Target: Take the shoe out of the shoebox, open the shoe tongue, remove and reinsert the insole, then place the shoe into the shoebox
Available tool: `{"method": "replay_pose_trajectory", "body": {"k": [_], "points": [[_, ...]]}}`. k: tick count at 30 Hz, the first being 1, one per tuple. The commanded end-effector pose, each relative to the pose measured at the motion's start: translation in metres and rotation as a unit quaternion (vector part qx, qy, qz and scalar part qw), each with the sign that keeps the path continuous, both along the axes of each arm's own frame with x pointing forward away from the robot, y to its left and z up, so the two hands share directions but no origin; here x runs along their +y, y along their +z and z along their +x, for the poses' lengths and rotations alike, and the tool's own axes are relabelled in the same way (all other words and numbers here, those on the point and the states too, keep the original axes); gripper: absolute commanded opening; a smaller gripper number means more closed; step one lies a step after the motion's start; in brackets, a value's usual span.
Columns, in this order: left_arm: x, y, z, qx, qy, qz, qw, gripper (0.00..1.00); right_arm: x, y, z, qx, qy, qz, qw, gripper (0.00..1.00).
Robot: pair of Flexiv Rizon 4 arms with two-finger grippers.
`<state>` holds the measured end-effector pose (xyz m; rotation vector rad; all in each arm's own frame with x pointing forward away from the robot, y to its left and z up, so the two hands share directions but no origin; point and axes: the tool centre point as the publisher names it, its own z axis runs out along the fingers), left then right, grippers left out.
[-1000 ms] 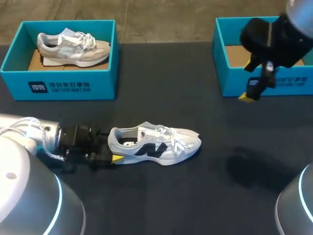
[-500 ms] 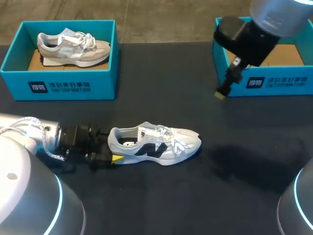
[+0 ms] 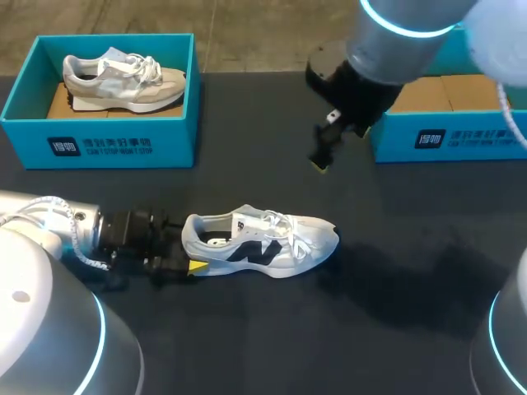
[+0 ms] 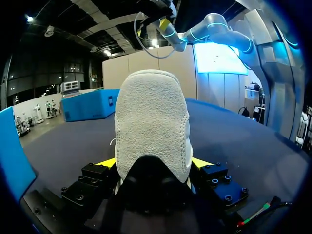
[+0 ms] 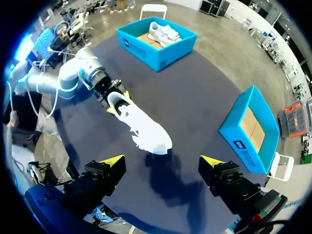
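Left end effector [image 4: 153, 163] pinches the heel [image 4: 151, 122] of the white-and-black lace-up sneaker [image 3: 263, 244], upright on the dark worktop [image 3: 412, 222]. Right end effector [image 5: 162, 161] hangs above, spread wide, empty; snagging laces [image 3: 286, 224] instead of tongue [image 3: 262, 217] could wrench the heel free.

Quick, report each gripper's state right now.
Left gripper: shut on the white shoe, at its heel.
Right gripper: open, holding nothing.
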<state>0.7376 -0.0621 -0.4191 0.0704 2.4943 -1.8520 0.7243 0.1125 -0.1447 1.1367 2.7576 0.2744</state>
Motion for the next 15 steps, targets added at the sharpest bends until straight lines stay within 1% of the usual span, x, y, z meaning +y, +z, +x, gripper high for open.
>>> {"method": "replay_pose_trajectory", "body": {"k": [1,9,11,12,13,14,15], "points": [[0.003,-0.003,-0.001,-0.001,0.001,0.0,1.0,0.0,0.008,0.0,0.007,0.04,-0.003,-0.038,0.998,1.0],[0.003,-0.003,-0.001,-0.001,0.001,0.0,1.0,0.0,0.008,0.0,0.007,0.04,-0.003,-0.038,0.998,1.0],[0.003,-0.003,-0.001,-0.001,0.001,0.0,1.0,0.0,0.017,-0.005,0.009,0.035,-0.054,-0.055,0.996,1.0],[0.003,-0.003,-0.001,-0.001,0.001,0.0,1.0,0.0,0.02,-0.008,0.011,0.035,-0.085,-0.045,0.995,1.0],[0.003,-0.003,-0.001,-0.001,0.001,0.0,1.0,0.0,0.022,-0.01,0.012,0.024,-0.112,-0.03,0.993,1.0],[0.003,-0.003,-0.001,-0.001,0.001,0.0,1.0,0.0,0.024,-0.012,0.013,0.022,-0.142,-0.02,0.989,1.0],[0.003,-0.003,-0.001,-0.001,0.001,0.0,1.0,0.0,0.026,-0.015,0.015,0.02,-0.16,-0.027,0.987,1.0]]}}
